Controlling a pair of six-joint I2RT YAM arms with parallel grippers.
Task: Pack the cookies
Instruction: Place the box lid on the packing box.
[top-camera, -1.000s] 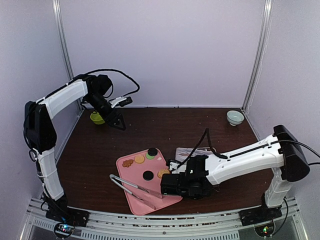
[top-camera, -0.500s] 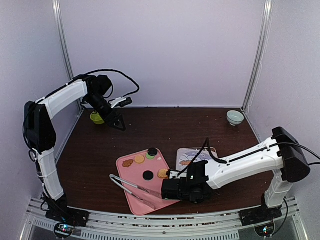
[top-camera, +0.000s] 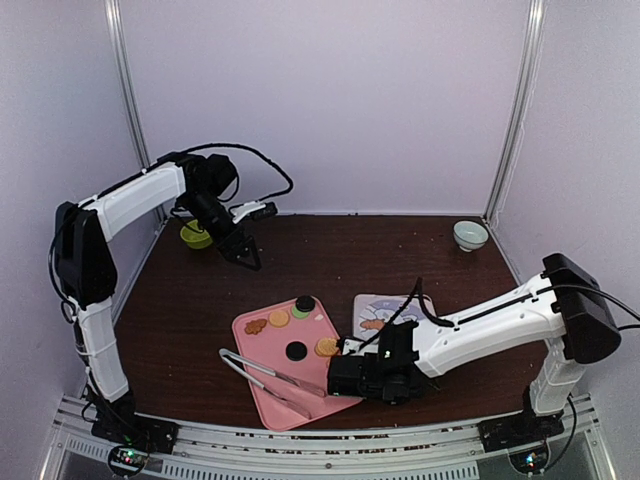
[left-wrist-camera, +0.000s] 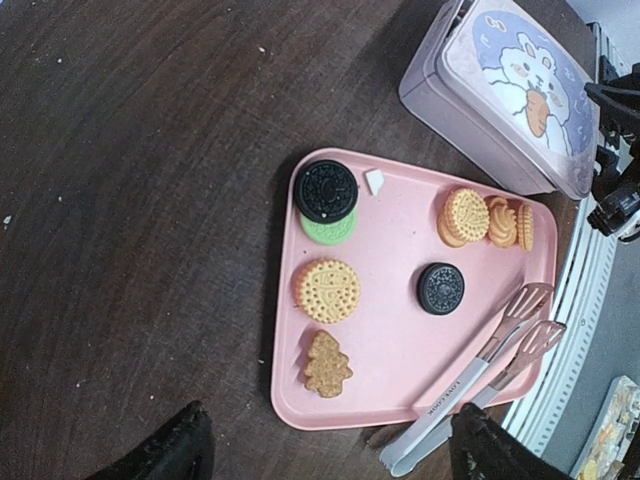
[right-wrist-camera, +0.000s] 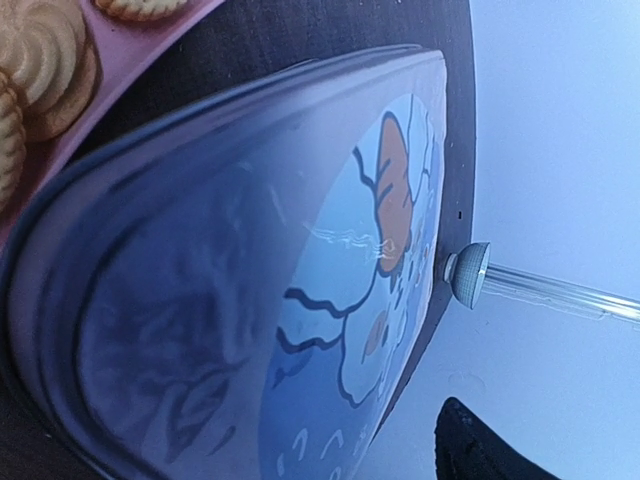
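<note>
Left gripper (left-wrist-camera: 330, 455) hangs high over the dark wood-grain table (left-wrist-camera: 120, 200), fingers spread wide, nothing between them. Below it, the cookies (left-wrist-camera: 327, 290) lie scattered on a smooth pink tray (left-wrist-camera: 400, 340) with rounded corners: ridged golden rounds, black ones, a brown tree shape. Metal tongs (left-wrist-camera: 480, 375) lie across the tray's left edge. Right gripper (top-camera: 350, 368) is low, at the near end of the glossy bunny-print tin (left-wrist-camera: 500, 90); I can't tell how its jaws stand. A green bowl (top-camera: 193, 236) and a pale bowl (top-camera: 470, 235) sit at the far corners, with bare table between.
</note>
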